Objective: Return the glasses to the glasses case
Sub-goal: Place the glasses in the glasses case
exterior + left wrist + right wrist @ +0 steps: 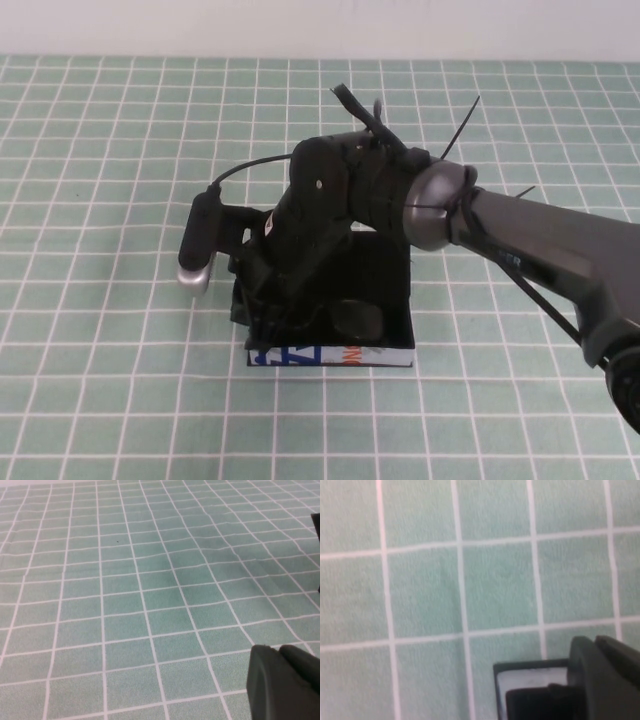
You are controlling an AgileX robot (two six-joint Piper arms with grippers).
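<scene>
Right arm lowered over the glasses case, which lies open on the green-checked tabletop with its white printed front edge toward the robot. The right pincer reaches into the left part of the black interior, where a descent to seat the glasses would end; it is pressed together, though the wrist body hides it from above. A dark lens-like oval shows in the case near its front wall — probably part of the glasses, though black on black leaves this uncertain. The right wrist view shows only a case corner against the cloth. The left pincer is parked well apart over bare tabletop — it is shut too
</scene>
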